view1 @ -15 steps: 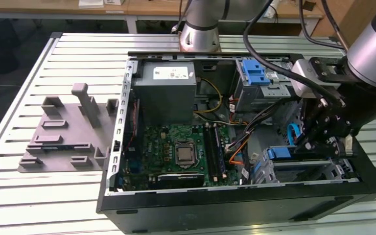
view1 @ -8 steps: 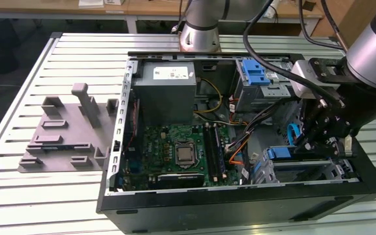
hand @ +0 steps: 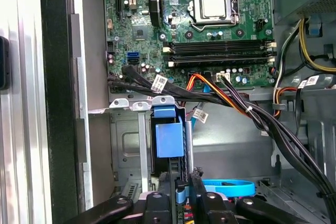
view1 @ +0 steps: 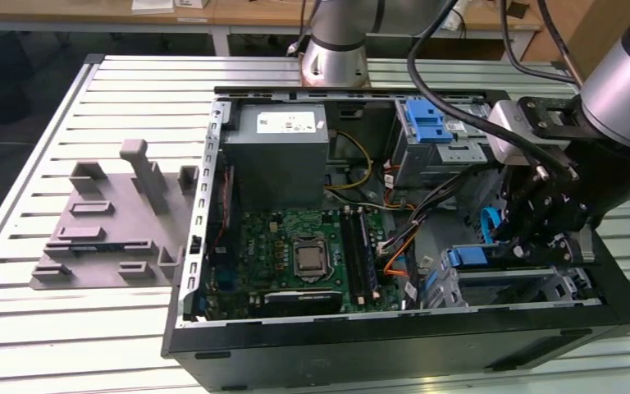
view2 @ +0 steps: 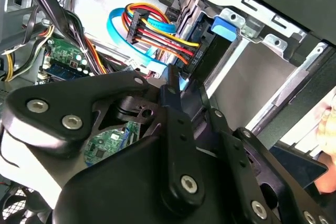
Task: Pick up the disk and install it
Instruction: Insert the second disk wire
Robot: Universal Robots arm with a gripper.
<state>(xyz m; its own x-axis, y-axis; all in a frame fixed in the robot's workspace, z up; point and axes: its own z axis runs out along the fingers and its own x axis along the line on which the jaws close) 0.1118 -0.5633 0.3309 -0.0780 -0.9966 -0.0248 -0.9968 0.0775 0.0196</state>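
The disk (hand: 169,137) stands on edge in the drive bay (hand: 126,145) at the case's near corner on the exterior view's right. Its blue carrier (view1: 468,256) shows at the bay's mouth. In the second wrist view the carrier's blue tab (view2: 223,27) sits against the bay's metal rail, with coloured cables plugged in beside it. My gripper (hand: 184,184) reaches down into the case beside the bay, its black fingers (view2: 176,108) part open at the blue cable's plug on the disk. In the exterior view the gripper (view1: 534,246) hangs just behind the carrier.
The open computer case (view1: 403,345) lies on a slatted table. Inside are the grey power supply (view1: 282,152), the green motherboard (view1: 304,254), an upper drive cage with a blue latch (view1: 435,123) and cable bundles (hand: 236,103). A grey fixture (view1: 107,222) lies beside the case.
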